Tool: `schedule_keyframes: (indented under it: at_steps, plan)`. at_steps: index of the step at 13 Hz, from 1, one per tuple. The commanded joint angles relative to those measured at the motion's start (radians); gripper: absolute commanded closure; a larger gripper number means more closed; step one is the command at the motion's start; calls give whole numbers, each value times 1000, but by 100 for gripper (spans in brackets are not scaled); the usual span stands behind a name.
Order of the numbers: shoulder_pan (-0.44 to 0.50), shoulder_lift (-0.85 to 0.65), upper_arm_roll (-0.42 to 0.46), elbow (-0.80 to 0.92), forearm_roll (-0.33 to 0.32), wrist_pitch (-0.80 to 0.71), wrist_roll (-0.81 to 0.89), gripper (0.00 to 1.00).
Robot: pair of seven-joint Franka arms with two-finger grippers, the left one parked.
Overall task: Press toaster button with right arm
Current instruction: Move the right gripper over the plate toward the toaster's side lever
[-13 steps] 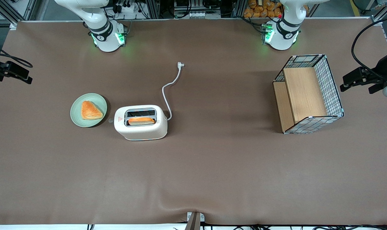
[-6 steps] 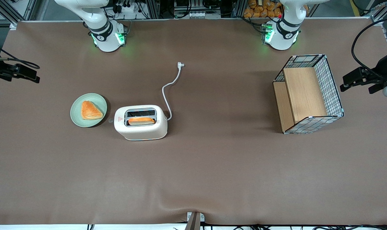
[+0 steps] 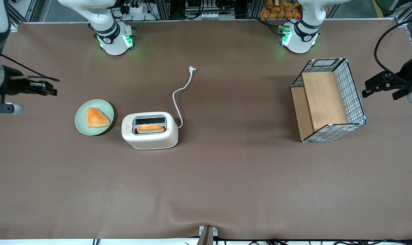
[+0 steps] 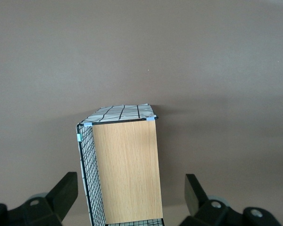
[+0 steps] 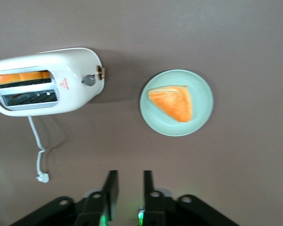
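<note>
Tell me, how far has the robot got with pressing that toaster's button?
Bread already sits in one slot of the toaster. In hand: the right arm's gripper hangs above the table toward the working arm's end, apart from the green plate and the toaster, its fingers a narrow gap apart. Left: reaching the toaster button on the narrow end beside the plate and pressing it; nothing touches it yet.

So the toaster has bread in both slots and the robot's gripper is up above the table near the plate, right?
Not quite. The toaster has bread in only one slot; the other is empty, as the front view shows. The gripper does hang above the table near the plate.
</note>
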Motion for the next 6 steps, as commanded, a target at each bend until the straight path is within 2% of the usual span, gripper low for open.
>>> schedule_keyframes:
  at_steps: [1,2,6]
  plan:
    - [9,50,-3,0,34,29,-9,100]
    - [15,73,-2,-1,39,49,-11,100]
    - [13,98,3,-137,148,232,-55,100]
